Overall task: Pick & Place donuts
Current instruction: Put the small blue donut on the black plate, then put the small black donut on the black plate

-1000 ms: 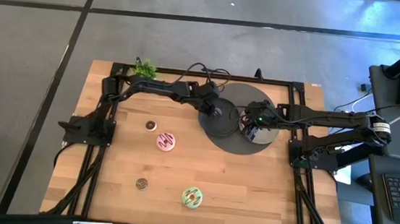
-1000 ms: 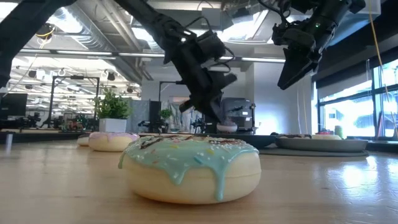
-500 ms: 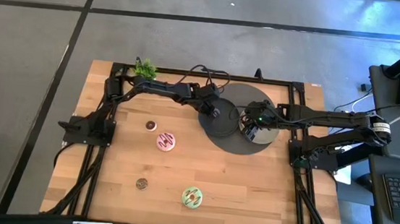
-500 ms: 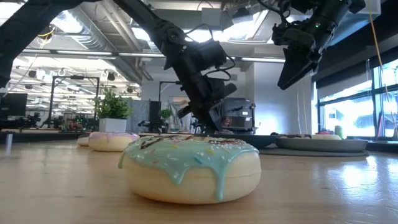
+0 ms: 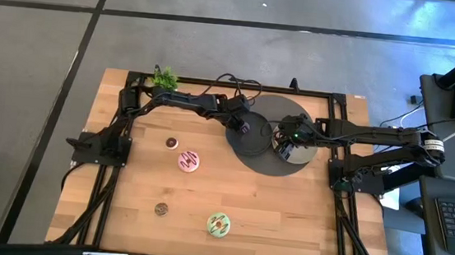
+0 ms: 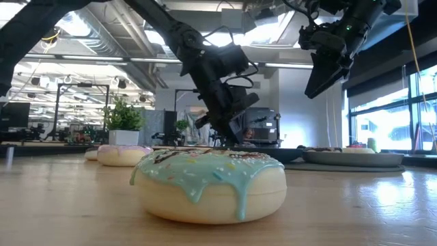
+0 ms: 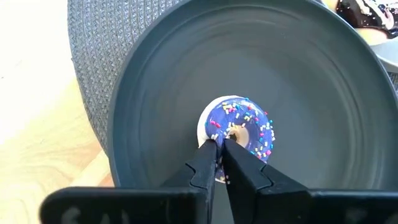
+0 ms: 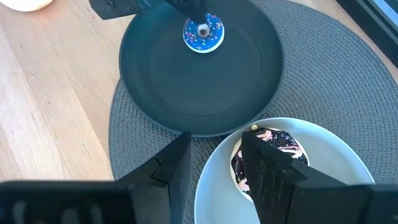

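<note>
Left claw (image 7: 219, 144) is closed at the edge of the purple sprinkled donut (image 7: 239, 127), seen centre frame on the dark plate (image 7: 311, 87). Right claw (image 8: 214, 149) is held open above the white plate (image 8: 323, 155) carrying a chocolate donut (image 8: 273, 149).

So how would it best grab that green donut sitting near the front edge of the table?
The green donut lies flat on the bare table with nothing beside it. Probably best to come straight down from above and pinch across the ring, one finger on each outer side, or one in the hole and one outside. Its low rounded sides leave little to grip from the side.
</note>
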`<control>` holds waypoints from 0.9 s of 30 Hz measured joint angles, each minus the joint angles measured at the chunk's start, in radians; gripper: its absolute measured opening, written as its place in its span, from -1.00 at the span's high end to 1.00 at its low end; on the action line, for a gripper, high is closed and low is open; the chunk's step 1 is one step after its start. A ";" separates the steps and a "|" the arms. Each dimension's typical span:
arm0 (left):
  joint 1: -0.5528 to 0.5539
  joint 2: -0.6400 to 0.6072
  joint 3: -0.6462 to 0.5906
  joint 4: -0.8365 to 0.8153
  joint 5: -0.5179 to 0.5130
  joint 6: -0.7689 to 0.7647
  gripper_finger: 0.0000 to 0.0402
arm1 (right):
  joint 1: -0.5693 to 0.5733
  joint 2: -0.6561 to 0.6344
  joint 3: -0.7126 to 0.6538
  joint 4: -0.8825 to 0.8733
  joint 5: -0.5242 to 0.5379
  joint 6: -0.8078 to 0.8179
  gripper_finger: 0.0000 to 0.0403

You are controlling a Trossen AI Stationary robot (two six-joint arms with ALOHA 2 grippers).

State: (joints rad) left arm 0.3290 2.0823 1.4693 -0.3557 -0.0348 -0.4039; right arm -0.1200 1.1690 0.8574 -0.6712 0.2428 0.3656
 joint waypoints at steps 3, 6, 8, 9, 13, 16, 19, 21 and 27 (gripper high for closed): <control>0.000 0.000 0.000 0.000 0.000 -0.002 0.74 | 0.000 0.000 0.000 0.000 0.000 0.000 0.29; 0.000 0.000 0.000 0.000 -0.001 -0.004 0.66 | 0.000 0.000 0.000 0.000 0.000 0.000 0.29; 0.000 0.000 0.000 0.000 -0.013 -0.003 0.62 | 0.000 0.000 0.000 0.000 0.000 0.000 0.29; 0.001 -0.003 0.000 -0.005 -0.020 -0.003 0.60 | 0.000 0.000 0.000 0.000 0.000 0.000 0.29; 0.021 -0.053 -0.001 -0.046 -0.037 -0.002 0.56 | 0.000 0.000 0.000 0.000 0.000 0.000 0.29; 0.033 -0.105 0.000 -0.127 -0.056 0.009 0.55 | 0.000 0.000 0.000 0.000 0.000 0.001 0.29; 0.027 -0.171 0.000 -0.263 -0.065 0.093 0.56 | 0.000 0.000 0.000 0.000 0.000 0.022 0.29; 0.004 -0.212 0.000 -0.389 -0.099 0.115 0.56 | 0.000 0.000 0.000 0.000 0.000 0.023 0.29; -0.075 -0.333 -0.114 -0.622 -0.239 -0.081 0.52 | 0.000 0.000 0.000 -0.015 -0.009 0.023 0.29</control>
State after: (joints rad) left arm 0.2538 1.7489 1.3557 -0.9777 -0.2739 -0.4845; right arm -0.1201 1.1690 0.8574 -0.6860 0.2340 0.3889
